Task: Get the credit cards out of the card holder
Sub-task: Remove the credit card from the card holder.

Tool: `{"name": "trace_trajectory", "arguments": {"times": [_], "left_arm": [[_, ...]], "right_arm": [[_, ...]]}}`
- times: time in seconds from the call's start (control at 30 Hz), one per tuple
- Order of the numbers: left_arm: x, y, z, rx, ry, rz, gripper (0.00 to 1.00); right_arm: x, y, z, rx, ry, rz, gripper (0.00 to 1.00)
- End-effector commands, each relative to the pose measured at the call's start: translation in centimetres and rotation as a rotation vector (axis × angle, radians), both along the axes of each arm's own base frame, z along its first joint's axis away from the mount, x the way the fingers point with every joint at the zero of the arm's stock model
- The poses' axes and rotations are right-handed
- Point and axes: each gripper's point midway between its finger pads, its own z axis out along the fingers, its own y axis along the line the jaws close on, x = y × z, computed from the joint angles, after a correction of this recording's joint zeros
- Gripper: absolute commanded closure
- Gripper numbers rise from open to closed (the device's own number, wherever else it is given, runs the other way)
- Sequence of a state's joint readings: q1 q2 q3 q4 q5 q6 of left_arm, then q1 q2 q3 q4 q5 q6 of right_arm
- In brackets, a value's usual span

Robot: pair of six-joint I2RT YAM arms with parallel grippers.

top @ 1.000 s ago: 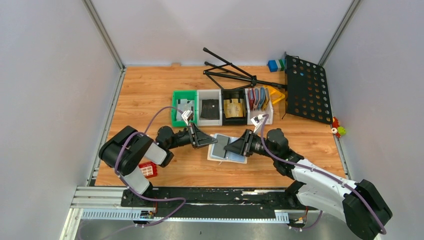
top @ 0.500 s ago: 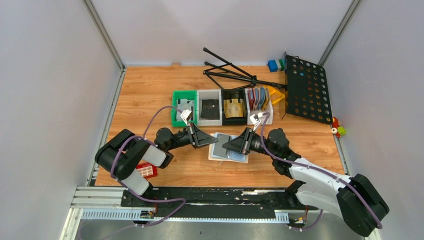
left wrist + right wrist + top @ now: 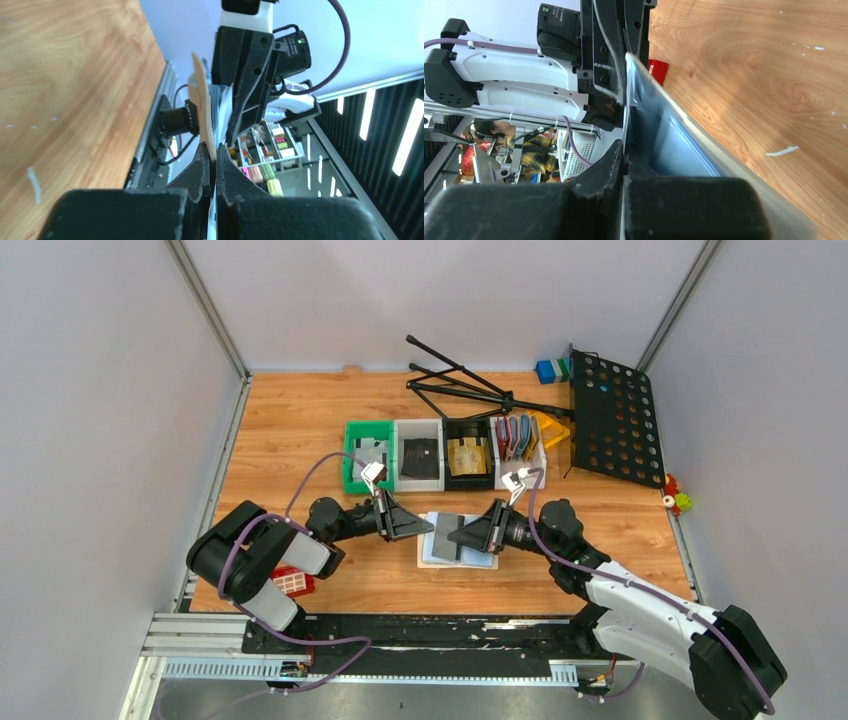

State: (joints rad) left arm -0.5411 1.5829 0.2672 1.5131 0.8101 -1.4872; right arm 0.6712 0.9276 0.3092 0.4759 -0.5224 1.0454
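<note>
Fingers (image 3: 199,172) of the left gripper (image 3: 430,527) are pressed together on the thin left edge of the card holder (image 3: 478,552), which is pinched between them. In the left wrist view that edge is seen running straight away from the jaws toward the right gripper (image 3: 453,537).

The right gripper's fingers (image 3: 610,162) are closed tight over the middle of the holder, at the right edge of a dark credit card (image 3: 445,532). A pale blue leaf runs away from between them in the right wrist view. Whether the card itself is caught in that pinch cannot be told.

The card holder is spread open and flat, well above the wooden table (image 3: 290,430), in front of a row of 4 bins. It is placed between the 2 grippers, and its long axis runs left to right from one gripper to the other. It is held up off the wood.

The dark credit card is seen on the holder's left half. Its long axis runs near to far, across the holder's own long axis.

Coloured wallets (image 3: 515,435) are stood on edge in the rightmost bin (image 3: 538,478), well apart from the holder.
</note>
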Motion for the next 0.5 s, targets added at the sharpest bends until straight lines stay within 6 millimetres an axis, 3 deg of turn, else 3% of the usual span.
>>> {"name": "trace_trajectory", "arguments": {"times": [0.0,0.13,0.3,0.4,0.47], "left_arm": [[1.8,2.2,-0.4,0.003,-0.058,0.112,1.00],[2.1,2.7,-1.2,0.037,-0.057,0.132,1.00],[2.9,3.2,-4.9,0.203,-0.040,0.170,1.00],[3.2,3.7,-6.1,0.300,-0.064,0.194,1.00],[3.3,3.8,-5.9,0.326,-0.090,0.201,1.00]], "right_arm": [[0.6,-1.1,1.5,0.005,-0.062,-0.025,1.00],[0.9,-1.9,0.9,-0.023,-0.054,-0.045,1.00],[2.3,-3.5,-0.5,-0.146,-0.045,-0.127,1.00],[2.5,-3.0,-0.1,-0.161,-0.060,-0.090,1.00],[2.5,-2.2,0.0,-0.146,-0.045,-0.046,1.00]]}}
